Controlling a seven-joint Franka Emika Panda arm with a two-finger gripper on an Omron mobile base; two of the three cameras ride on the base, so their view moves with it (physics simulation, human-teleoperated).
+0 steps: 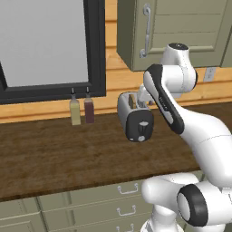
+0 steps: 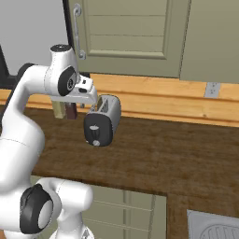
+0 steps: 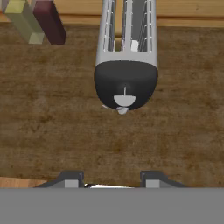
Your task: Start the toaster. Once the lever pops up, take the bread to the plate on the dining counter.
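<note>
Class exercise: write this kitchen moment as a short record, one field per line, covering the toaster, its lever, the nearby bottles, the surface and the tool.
toaster: silver-grey toaster with black end panel facing the robot
lever: light tab low in its slot, above the round knob
bottles: two slim bottles, one yellowish, one dark red, by the wall left of the toaster
surface: dark wooden worktop
tool: tool above the worktop in front of the toaster, jaws apart, holding nothing

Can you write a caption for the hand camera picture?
Looking down at the rounded silver-grey toaster on the dark wooden worktop.
</note>
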